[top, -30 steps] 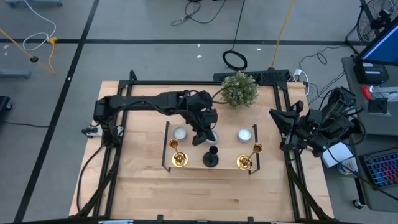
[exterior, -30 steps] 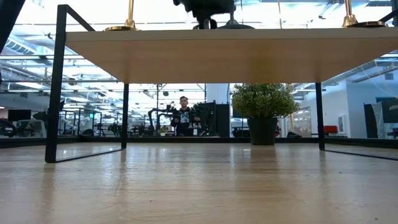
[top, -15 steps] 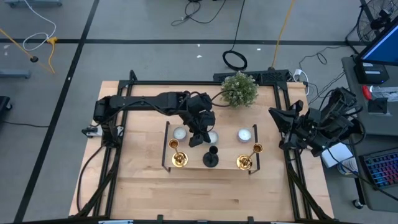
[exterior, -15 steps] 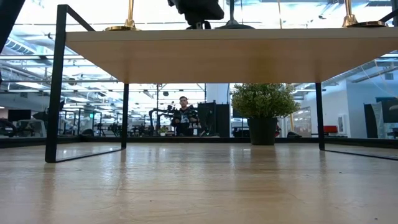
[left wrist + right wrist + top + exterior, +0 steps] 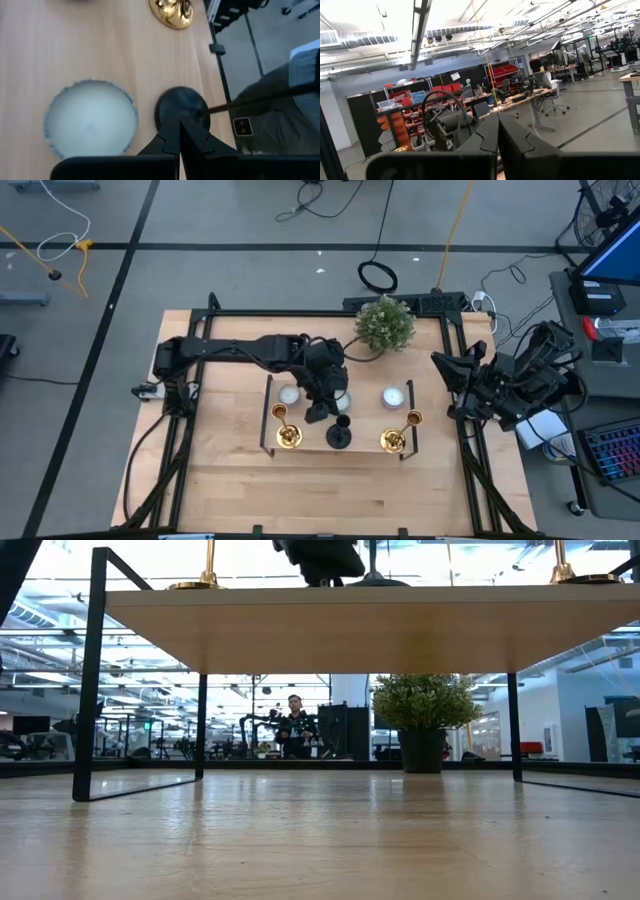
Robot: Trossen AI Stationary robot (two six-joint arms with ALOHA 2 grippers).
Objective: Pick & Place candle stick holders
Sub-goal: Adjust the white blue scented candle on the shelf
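Note:
On a long wooden stand (image 5: 362, 442) stand a short black candle stick holder (image 5: 339, 435) and two gold candle stick holders (image 5: 287, 435) (image 5: 393, 440), each on its round base. My left gripper (image 5: 318, 412) hangs shut over the stand, tipped downward, between the left white candle (image 5: 290, 393) and the black holder. In the left wrist view its tips (image 5: 180, 131) overlap the black holder's base (image 5: 182, 106). My right gripper (image 5: 498, 131) is shut and raised at the table's right edge (image 5: 452, 372), pointing into the room. My left gripper's shut fingertips (image 5: 172, 137) show at the edge of the black holder's round base (image 5: 167, 112), slanting down from the table's left and far side. Whether they touch the base or hang above it, I cannot tell.
Three white candles lie on the stand's far half, among them the middle one (image 5: 91, 122) and the right one (image 5: 393, 396). A potted plant (image 5: 385, 323) stands at the table's far edge. In the low view a person (image 5: 293, 725) stands in the room behind.
My left gripper has tipped a little further downward over the stand and stays shut. The holders and candles have kept their places.

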